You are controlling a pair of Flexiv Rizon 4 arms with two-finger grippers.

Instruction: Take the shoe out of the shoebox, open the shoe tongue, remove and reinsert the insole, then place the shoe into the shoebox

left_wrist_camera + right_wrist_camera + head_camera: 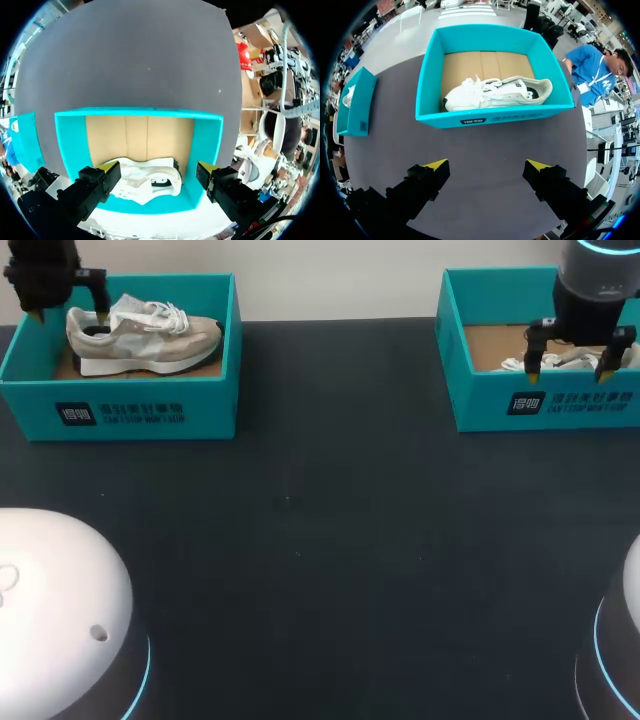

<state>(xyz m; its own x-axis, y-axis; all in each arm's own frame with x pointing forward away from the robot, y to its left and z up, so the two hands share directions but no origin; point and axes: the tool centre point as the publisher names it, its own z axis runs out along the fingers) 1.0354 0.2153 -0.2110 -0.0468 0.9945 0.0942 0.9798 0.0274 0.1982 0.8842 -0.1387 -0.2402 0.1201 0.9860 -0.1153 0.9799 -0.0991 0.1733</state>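
Note:
A beige and white shoe [150, 335] sits upright in the teal shoebox [150, 405] at the far left. My left gripper [70, 312] hangs open over the heel end. In the left wrist view the shoe [150, 182] shows below and between the open fingers of the left gripper [156, 172], inside the box wall [70, 145]. A second teal shoebox [550, 400] at the far right holds a white shoe [578, 360]. My right gripper [570, 368] is open over the table just in front of that box. In the right wrist view that shoe [495, 92] and box [490, 117] lie ahead of the right gripper [487, 167].
The dark table top [320, 540] stretches between the two boxes. My arms' white bases [50, 590] bulge in at the near corners. The left shoebox [352, 107] also shows off to the side in the right wrist view.

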